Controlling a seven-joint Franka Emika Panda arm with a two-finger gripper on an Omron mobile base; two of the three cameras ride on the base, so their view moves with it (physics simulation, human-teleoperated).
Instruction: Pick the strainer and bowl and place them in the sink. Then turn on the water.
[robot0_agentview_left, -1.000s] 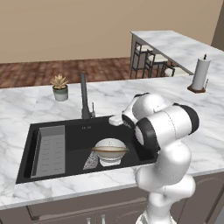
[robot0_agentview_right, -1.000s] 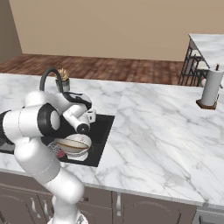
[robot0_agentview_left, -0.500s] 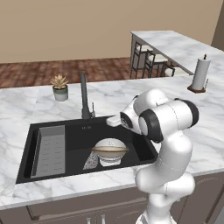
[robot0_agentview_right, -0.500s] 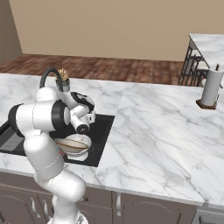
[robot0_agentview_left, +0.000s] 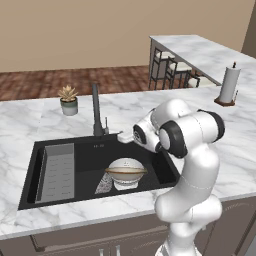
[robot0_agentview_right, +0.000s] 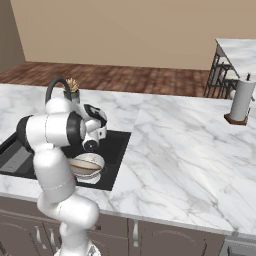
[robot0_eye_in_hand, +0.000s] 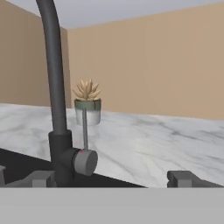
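This is a home kitchen. A marble tabletop (robot0_agentview_left: 60, 220) holds a black sink (robot0_agentview_left: 75, 150) and dark faucet (robot0_eye_in_hand: 57, 109) just ahead of the fingers (robot0_eye_in_hand: 181, 178). A paper-towel roll (robot0_agentview_left: 229, 85) stands far off.

The bowl (robot0_agentview_left: 126, 170) lies in the sink (robot0_agentview_left: 150, 153), right of the tray (robot0_agentview_left: 57, 171). The strainer (robot0_agentview_left: 104, 185) is just left of it. The faucet (robot0_agentview_left: 96, 111) stands behind the sink, the plant (robot0_agentview_left: 68, 99) farther left.

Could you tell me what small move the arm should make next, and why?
Probably ease the open gripper forward to the faucet lever and nudge it. The bowl and strainer already lie in the sink, no water runs, and the hand view faces the faucet base close up.
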